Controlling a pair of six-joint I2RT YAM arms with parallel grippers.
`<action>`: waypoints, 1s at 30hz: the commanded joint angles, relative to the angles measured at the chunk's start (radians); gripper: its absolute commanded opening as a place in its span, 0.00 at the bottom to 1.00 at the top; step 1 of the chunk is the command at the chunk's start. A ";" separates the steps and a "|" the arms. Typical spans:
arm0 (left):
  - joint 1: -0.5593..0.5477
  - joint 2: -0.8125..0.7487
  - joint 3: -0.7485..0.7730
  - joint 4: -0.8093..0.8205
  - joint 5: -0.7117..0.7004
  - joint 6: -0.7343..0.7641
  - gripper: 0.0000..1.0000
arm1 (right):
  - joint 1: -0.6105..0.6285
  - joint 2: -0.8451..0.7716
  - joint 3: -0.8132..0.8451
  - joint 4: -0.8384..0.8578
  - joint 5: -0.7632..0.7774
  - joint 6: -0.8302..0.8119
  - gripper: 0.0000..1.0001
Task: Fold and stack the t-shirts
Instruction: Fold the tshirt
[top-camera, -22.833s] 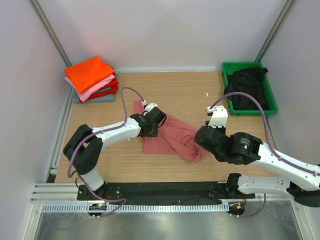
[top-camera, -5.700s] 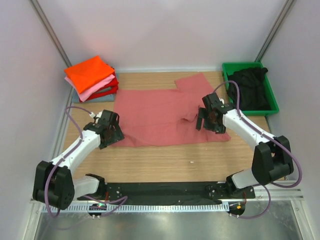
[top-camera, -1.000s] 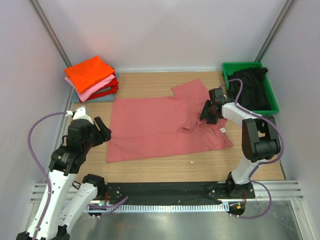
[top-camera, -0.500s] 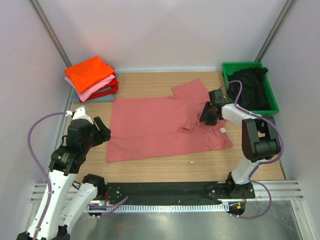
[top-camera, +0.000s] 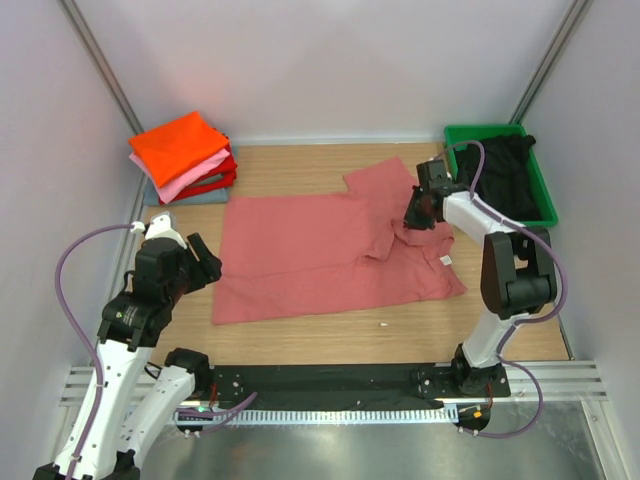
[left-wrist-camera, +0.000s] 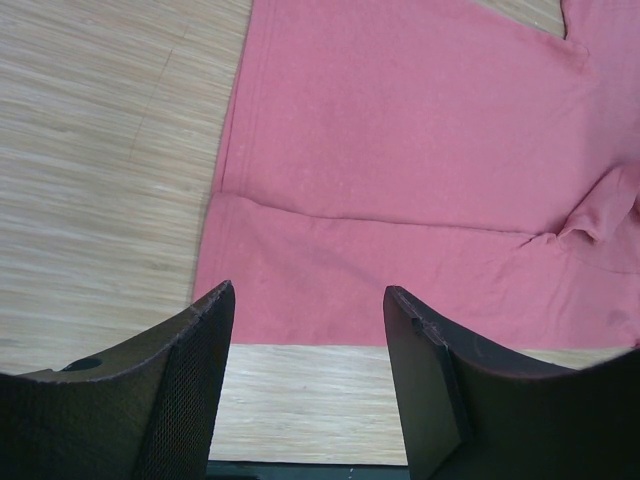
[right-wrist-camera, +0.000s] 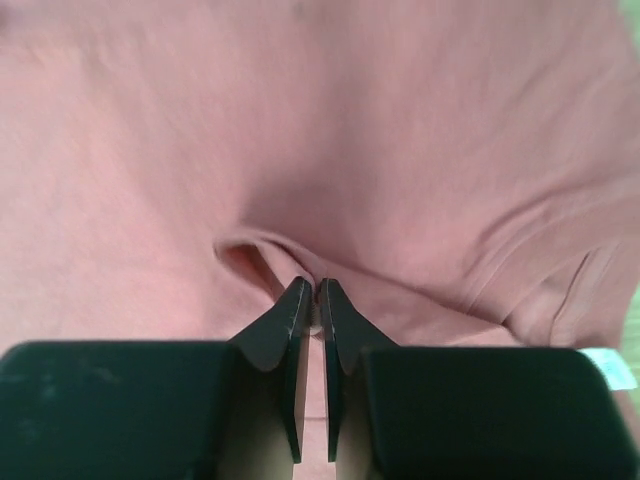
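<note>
The salmon-red t-shirt lies spread flat in the middle of the table. Its lower hem and left edge are free, with bare wood along the bottom and the left of the frame. The left gripper stands wide and holds nothing, near the shirt's lower left corner. The right gripper, at the shirt's upper right part near the green bin, has its jaws almost together and pinches a fold of the cloth. In the bin, at upper right, lies a black t-shirt. A stack of folded t-shirts sits in the upper left corner.
</note>
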 joint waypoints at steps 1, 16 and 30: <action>0.008 -0.004 0.001 0.039 -0.001 0.014 0.62 | 0.003 0.037 0.132 -0.061 0.098 -0.080 0.14; 0.008 -0.012 0.000 0.042 0.014 0.015 0.62 | 0.003 0.186 0.322 -0.159 0.296 -0.157 0.74; 0.008 -0.041 -0.003 0.048 0.027 0.018 0.62 | 0.059 -0.166 -0.188 0.089 -0.040 0.057 0.49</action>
